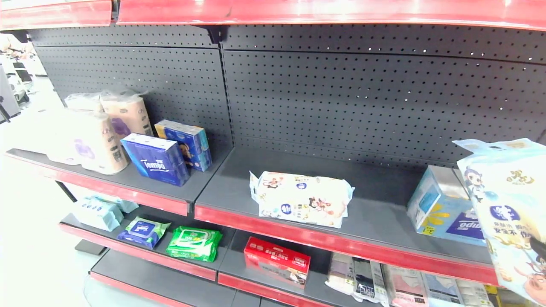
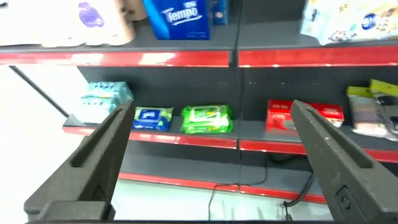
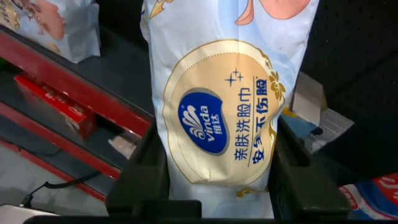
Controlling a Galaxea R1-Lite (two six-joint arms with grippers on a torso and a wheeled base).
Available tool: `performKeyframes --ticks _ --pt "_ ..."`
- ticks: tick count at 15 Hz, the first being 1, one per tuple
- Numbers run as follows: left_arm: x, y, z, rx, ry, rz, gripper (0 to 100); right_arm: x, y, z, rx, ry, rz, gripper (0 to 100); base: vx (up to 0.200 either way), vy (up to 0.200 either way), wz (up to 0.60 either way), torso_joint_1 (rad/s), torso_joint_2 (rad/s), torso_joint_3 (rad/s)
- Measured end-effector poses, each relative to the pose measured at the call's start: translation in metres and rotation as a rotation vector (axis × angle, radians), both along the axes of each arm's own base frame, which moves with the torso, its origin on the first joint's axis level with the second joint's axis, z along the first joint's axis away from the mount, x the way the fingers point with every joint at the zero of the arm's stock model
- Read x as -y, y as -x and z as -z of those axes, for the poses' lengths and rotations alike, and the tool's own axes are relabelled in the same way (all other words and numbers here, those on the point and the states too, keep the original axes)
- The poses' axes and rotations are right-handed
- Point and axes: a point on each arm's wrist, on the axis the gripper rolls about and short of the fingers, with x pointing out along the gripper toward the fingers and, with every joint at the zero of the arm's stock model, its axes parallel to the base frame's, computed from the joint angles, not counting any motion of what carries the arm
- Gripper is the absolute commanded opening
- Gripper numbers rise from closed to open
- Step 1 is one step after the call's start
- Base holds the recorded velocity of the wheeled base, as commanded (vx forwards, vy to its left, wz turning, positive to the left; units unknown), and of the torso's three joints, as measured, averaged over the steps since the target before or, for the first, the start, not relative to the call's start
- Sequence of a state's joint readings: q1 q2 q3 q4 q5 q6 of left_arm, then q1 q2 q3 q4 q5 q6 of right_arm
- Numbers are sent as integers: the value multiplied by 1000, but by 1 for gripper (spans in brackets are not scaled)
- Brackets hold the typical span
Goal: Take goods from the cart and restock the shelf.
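Tissue pack (image 3: 214, 106) sits clamped inside right tool (image 3: 219, 171); left tool (image 2: 210, 113) gapes wide.

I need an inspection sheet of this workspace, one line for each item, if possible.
Surface: dark grey metal shelf board with red front edge.
Job's things: pale blue soft pack with cartoon print, held at the shelf's right end; white cartoon-printed soft pack lying on the shelf.
Clutter: dark blue tissue box; green wipes pack one shelf lower.
Grippers: left tool open, empty; right tool shut on the pale blue pack.
Cables: black cable on the floor.
Surroundings: black perforated back panel.
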State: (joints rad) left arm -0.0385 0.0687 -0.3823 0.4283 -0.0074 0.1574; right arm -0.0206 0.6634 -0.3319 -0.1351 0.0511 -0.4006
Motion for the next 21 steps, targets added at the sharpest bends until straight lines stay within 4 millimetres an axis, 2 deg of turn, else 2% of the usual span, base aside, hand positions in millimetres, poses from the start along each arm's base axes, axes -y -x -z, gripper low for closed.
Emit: performKeyframes --ticks 3,7,12,14,18,21 --pt "0 0 1 0 -3 -7 100 -2 -4 -15 33 -11 -76 0 0 0 0 0 0 0" --pt "2 -9 18 74 -28 -9 100 -10 -22 -37 42 -15 -195 0 0 0 0 0 0 0" --pt "1 -21 42 72 -2 -70 100 -22 -43 -53 21 -16 -290 0 0 0 0 0 0 0" --pt "1 -22 45 63 24 -72 100 -25 -50 -55 9 -9 -309 0 0 0 0 0 0 0" --pt "4 -26 47 104 133 58 100 -28 -59 -54 -16 8 -326 0 0 0 0 0 0 0" --pt "3 -28 52 104 140 -13 100 -30 -64 -56 -20 12 -334 0 0 0 0 0 0 0"
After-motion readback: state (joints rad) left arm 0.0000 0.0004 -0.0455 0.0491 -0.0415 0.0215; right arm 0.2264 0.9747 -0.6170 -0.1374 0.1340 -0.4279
